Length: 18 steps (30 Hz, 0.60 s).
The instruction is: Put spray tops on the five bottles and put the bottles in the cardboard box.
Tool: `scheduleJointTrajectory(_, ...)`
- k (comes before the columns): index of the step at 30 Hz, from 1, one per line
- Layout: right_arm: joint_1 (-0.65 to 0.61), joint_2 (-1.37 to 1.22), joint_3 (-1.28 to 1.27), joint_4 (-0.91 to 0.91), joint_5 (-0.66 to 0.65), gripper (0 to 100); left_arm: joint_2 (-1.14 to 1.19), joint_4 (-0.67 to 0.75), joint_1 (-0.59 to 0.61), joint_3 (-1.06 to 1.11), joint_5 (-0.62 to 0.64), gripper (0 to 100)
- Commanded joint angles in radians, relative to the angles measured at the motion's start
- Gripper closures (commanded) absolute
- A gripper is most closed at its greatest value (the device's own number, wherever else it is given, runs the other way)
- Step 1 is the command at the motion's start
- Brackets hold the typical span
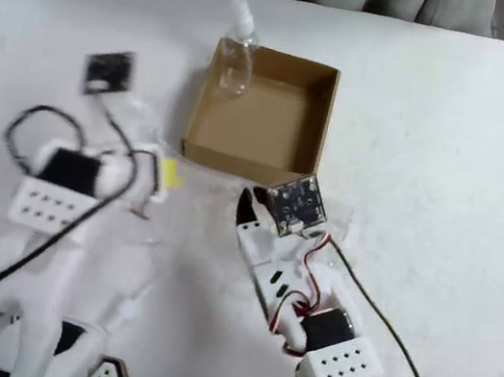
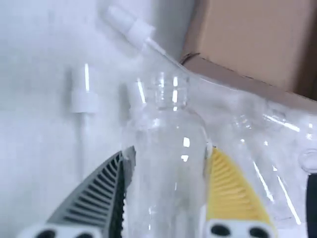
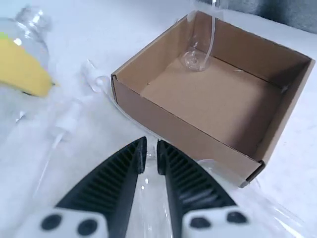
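The left gripper (image 2: 168, 154) is pinching a clear bottle (image 2: 165, 116) by its body, with the grey finger (image 2: 106, 193) pressing one side and the yellow finger (image 2: 230, 191) pressing the other. The neck of this bottle is pointing away from the gripper and is carrying no spray top. A first spray top (image 2: 81, 96) is lying on the white desk (image 1: 456, 137) on the grey finger's side, apart from the bottle. A second spray top (image 2: 130, 26) is lying farther off, near a corner of the cardboard box (image 1: 263, 117). Spare bottles (image 2: 270, 144) of clear plastic are lying on the desk on the yellow finger's side, just beside the box wall. In the high view the left gripper is sitting near the box's near left corner. A capped bottle (image 1: 237, 49) is standing upright inside the box, in its far left corner. The right gripper (image 3: 151, 146) is hanging just in front of the box's near wall. Its black fingers are pressed almost together, leaving a narrow slit and pinching nothing.
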<state>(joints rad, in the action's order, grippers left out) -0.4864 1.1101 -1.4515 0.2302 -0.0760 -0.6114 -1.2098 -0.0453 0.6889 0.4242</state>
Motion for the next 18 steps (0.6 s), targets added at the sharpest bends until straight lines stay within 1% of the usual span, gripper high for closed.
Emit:
scheduleJointTrajectory(1, -0.019, 0.07, 0.152, 0.245, 0.003, 97.8, -0.105, -0.023, 0.211, -0.017, -0.04, 98)
scheduleJointTrajectory(2, -0.036, 0.091, 0.169, 0.308, -0.006, 97.8, -0.11, -0.023, 0.262, -0.017, -0.041, 98)
scheduleJointTrajectory(4, -0.088, 0.143, 0.189, 0.417, -0.068, 97.8, -0.11, -0.021, 0.36, -0.012, -0.044, 98)
scheduleJointTrajectory(7, -0.199, 0.237, 0.193, 0.535, -0.141, 98.0, -0.11, -0.015, 0.51, -0.018, -0.14, 98)
scheduleJointTrajectory(10, -0.288, 0.332, 0.193, 0.622, -0.15, 97.8, -0.11, -0.015, 0.638, -0.043, -0.213, 98)
scheduleJointTrajectory(12, -0.346, 0.378, 0.193, 0.661, -0.189, 97.7, -0.11, -0.014, 0.707, -0.06, -0.239, 98)
scheduleJointTrajectory(15, -0.46, 0.418, 0.195, 0.745, -0.319, 97.7, -0.11, -0.009, 0.779, -0.092, -0.278, 98)
scheduleJointTrajectory(18, -0.573, 0.423, 0.195, 0.789, -0.364, 97.7, -0.108, 0.034, 0.822, -0.104, -0.292, 98)
